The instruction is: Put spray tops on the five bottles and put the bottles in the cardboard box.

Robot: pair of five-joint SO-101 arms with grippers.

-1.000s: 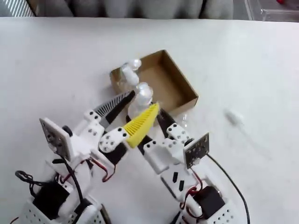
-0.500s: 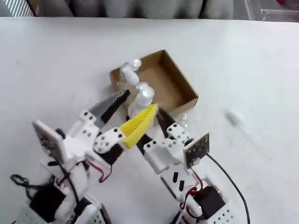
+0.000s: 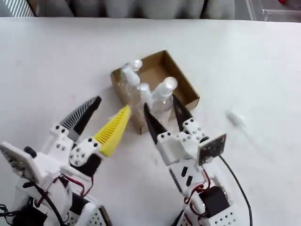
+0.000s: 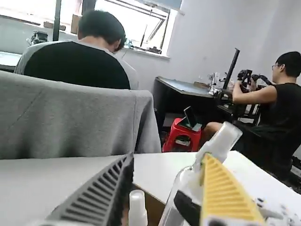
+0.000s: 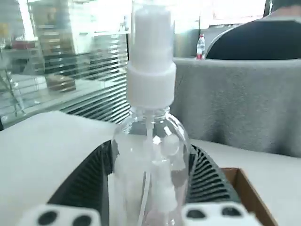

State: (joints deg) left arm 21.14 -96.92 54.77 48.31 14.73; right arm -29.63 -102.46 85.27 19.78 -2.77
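White tabletop point(image 3: 66, 52), seen from above, with two arms at its near edge. At centre is one open brown cardboard box point(image 3: 184, 89). Four clear plastic bottles with white spray tops can be counted at the box.

- **Two far bottles** point(image 3: 128, 75): at the box's left corner.
- **Middle bottle** point(image 3: 143, 92): just nearer than the far bottles, close beside them.
- **Held bottle** point(image 3: 164, 92) point(image 5: 150, 141): upright over the box's near side.

The right gripper point(image 3: 160, 102) has its two black fingers pressed against opposite sides of the held bottle's body. The left gripper point(image 3: 112, 104) has one grey ribbed finger and one yellow ribbed finger, spread wide with nothing between them. It sits left of the box, with the yellow tip just beside the left wall.

One loose white spray top point(image 3: 235, 117) lies on the table right of the box, well apart from it.
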